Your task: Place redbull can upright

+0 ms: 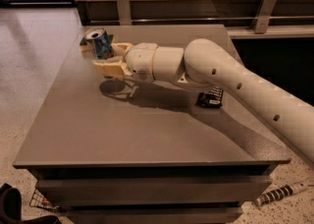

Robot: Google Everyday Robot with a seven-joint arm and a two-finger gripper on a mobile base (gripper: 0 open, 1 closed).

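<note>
The redbull can (99,42), blue and silver with its silver top facing the camera, is held above the far left part of the grey table (147,134). It stands close to upright, leaning a little. My gripper (111,57) is shut on its lower half, one cream finger (121,47) behind it and one (105,67) in front. The can's shadow (113,87) lies on the table below, so the can is off the surface.
A flat dark snack wrapper (211,98) lies on the table under my forearm. A wooden wall with a metal rail (196,20) runs behind the table. A striped object (279,194) lies on the floor at the lower right.
</note>
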